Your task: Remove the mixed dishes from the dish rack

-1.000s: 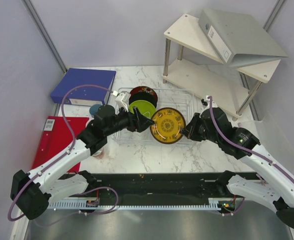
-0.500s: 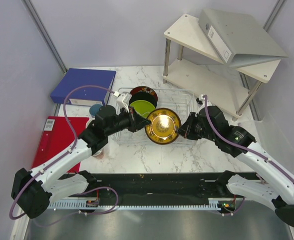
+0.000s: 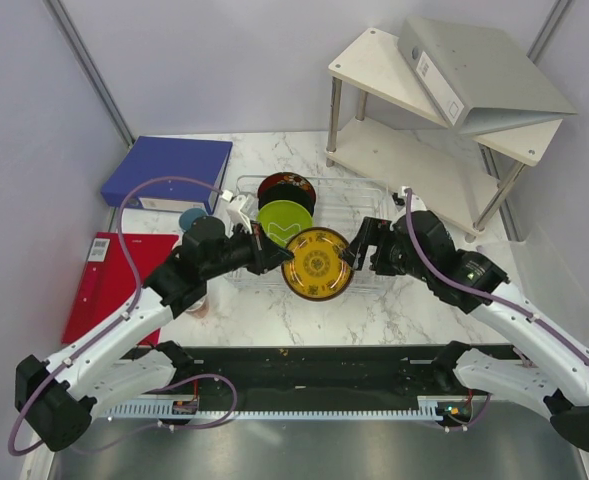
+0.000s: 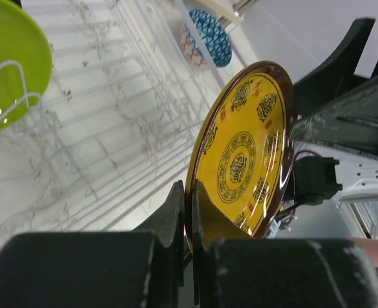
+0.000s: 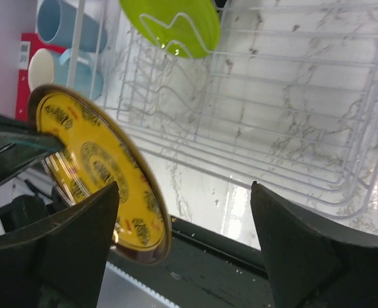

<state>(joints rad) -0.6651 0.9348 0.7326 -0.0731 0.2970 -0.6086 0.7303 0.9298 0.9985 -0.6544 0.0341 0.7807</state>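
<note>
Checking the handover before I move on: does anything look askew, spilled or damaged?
Nothing spilled or broken. The yellow patterned plate stands out: it tilts in the air at the near side of the dish rack, pinched at its rim by the left gripper alone; the right gripper stands open at the opposite rim.

— Where's your yellow-brown patterned plate (image 3: 317,263)?
— Tilted in the air, its rim pinched in your left jaws, just beside your spread right jaws.
— The others?
— Lime plate (image 3: 285,220) and dark floral plate (image 3: 287,188) stand in the wire rack (image 3: 366,204) beyond both jaws.
</note>
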